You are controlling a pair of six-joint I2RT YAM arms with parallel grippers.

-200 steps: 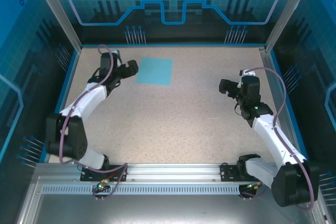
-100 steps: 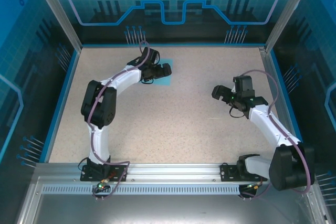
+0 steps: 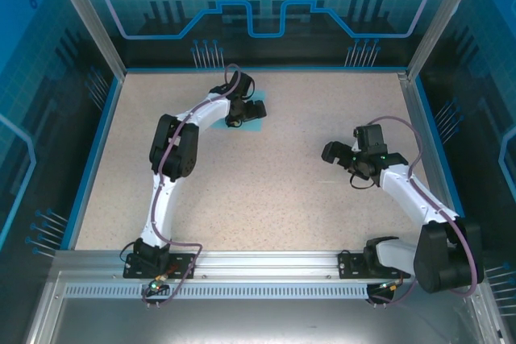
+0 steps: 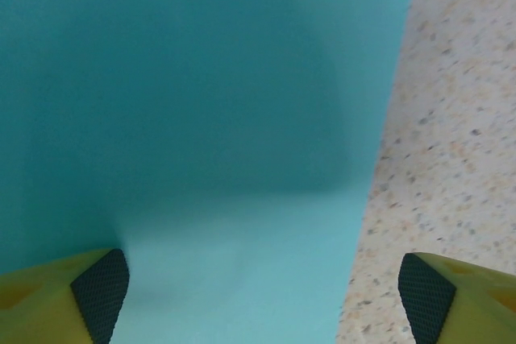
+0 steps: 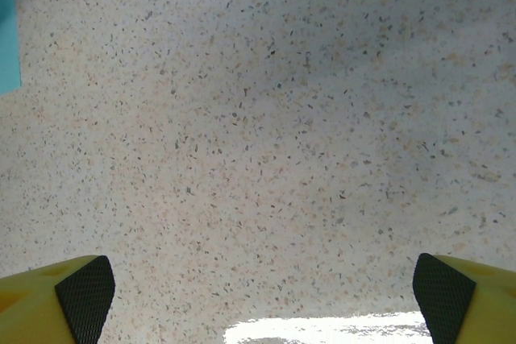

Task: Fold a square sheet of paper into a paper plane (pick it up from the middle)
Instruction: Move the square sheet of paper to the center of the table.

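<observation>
The paper (image 3: 255, 124) lies flat on the table (image 3: 266, 199) near its far edge, left of centre, partly under the left arm (image 3: 193, 118). The left gripper (image 3: 251, 109) hangs over it, jaws spread wide: one pad (image 4: 101, 292) above the paper, the other (image 4: 423, 296) above bare table beside the paper's edge. The right gripper (image 3: 329, 152), also spread wide, stands nearer the right edge, well apart from the paper.

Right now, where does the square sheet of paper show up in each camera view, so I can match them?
Top external: the square sheet of paper lies near the far edge, left of centre, partly under the left gripper.
Left wrist: the sheet covers the left and centre, with its straight edge slanting down the right side.
Right wrist: a sliver of it at the upper left edge.
Shared landmark: the speckled table bordering the sheet.
</observation>
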